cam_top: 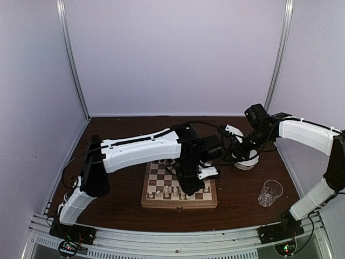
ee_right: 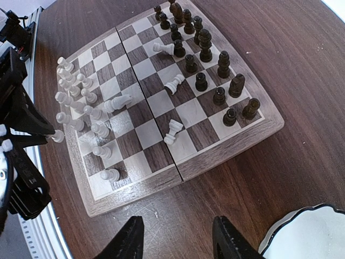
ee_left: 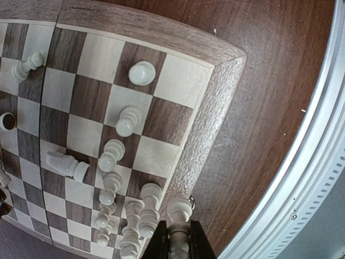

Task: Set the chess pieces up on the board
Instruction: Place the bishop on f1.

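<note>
Left gripper [ee_left: 178, 233] pointing down, pinching white piece [ee_left: 179, 209] above board [ee_left: 215, 108] edge, right gripper [ee_right: 178, 226] partly open

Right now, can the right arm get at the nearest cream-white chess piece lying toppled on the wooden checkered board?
Probably yes: its open, empty fingers hover just off the board, bare squares lead to that toppled piece, and the left arm is over the far white rows.

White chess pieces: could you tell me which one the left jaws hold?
The white piece pinched between the left jaws at the board's border; all others stand or lie free.
</note>
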You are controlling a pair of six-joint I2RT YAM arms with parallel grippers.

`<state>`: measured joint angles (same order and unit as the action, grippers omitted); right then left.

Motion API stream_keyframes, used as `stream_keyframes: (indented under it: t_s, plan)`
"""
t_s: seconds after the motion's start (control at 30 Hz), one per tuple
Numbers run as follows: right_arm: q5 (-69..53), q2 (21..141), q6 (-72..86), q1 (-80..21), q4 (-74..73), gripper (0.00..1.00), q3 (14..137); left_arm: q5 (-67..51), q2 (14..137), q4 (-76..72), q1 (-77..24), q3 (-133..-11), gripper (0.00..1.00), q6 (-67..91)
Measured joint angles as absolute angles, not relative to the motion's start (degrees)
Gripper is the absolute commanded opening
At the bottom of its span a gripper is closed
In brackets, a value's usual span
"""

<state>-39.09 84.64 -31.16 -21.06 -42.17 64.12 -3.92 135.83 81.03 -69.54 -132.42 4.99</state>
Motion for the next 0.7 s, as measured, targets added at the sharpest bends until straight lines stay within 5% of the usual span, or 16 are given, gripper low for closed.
stream_keyframes:
  t_s: [0.7]
  plan:
    - [-39.13,84.64,-31.35,-20.80,-42.17,0.46,64.12,-1.93,137.19,76.20,-69.54,-131.68,0.02,5.48]
